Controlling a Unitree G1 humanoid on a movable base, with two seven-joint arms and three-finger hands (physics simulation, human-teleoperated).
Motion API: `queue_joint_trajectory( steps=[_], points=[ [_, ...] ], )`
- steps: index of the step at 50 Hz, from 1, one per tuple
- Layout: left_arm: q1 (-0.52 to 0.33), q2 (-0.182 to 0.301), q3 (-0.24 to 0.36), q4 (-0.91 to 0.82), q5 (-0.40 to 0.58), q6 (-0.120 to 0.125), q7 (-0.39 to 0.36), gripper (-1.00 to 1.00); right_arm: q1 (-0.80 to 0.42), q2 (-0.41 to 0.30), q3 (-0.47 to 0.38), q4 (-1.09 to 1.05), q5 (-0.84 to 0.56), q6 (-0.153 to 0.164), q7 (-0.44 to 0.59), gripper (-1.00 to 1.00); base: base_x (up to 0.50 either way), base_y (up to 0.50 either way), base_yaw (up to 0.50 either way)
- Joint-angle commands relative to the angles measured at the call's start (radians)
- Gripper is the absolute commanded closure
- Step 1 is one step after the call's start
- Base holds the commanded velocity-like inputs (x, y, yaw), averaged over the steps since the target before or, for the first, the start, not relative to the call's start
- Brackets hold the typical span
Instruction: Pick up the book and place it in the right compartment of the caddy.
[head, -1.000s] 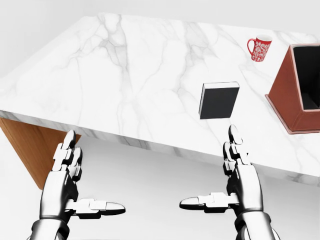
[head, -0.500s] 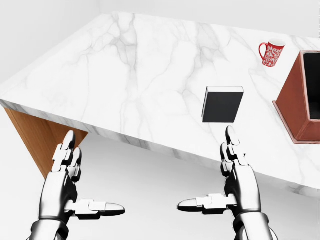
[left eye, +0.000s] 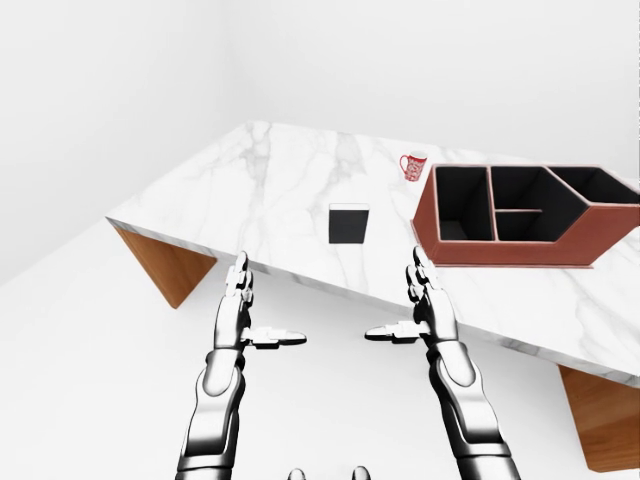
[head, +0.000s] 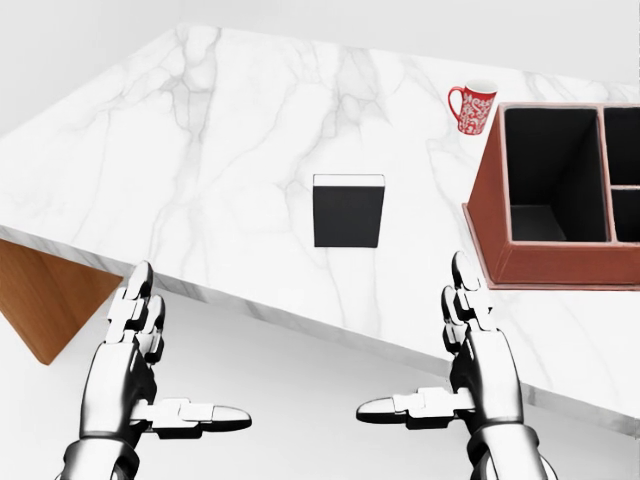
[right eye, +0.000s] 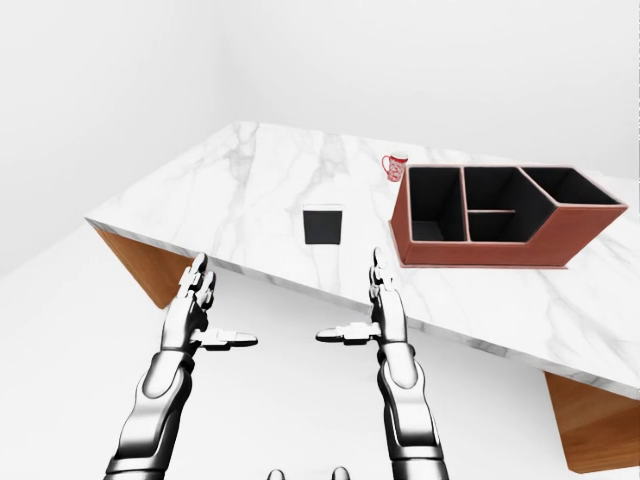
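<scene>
Against white walls, marble table (left eye: 280, 180) bears book (head: 347, 211); each robot hand (head: 135, 370) (head: 478, 362) wide, empty.

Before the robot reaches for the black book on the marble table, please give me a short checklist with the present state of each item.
1. Both hands free: left hand and right hand open, holding nothing: ok.
2. Black book standing upright on the white marble table, nothing on it: ok.
3. Hands over the table: both below its near edge: not ok.
4. Red-brown caddy compartments empty: ok.
5. Red patterned mug apart from book and caddy: ok.
</scene>
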Motion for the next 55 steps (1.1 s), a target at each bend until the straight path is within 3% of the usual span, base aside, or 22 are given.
queue_joint_trajectory(
  steps=[1, 20, 30, 55],
  points=[
    [-0.002, 0.0, 0.001, -0.003, -0.001, 0.006, 0.002, -1.0, -0.004, 0.0, 0.0, 0.007, -0.001, 0.0, -0.002, -1.0, 0.19, -0.46, 0.0],
    [-0.005, 0.001, 0.003, 0.01, -0.001, -0.002, 0.002, -1.0, -0.006, 0.0, 0.0, 0.019, -0.001, -0.008, -0.002, -1.0, 0.18, -0.46, 0.0],
    [0.001, 0.0, 0.0, 0.007, 0.001, -0.006, 0.002, -1.0, 0.001, 0.0, 0.001, 0.001, -0.002, 0.003, -0.001, -1.0, 0.18, -0.46, 0.0],
    [0.003, 0.0, -0.001, -0.017, 0.003, 0.016, 0.002, -1.0, -0.006, 0.0, -0.001, 0.017, -0.002, -0.002, -0.001, -1.0, 0.17, -0.43, 0.0]
  ],
)
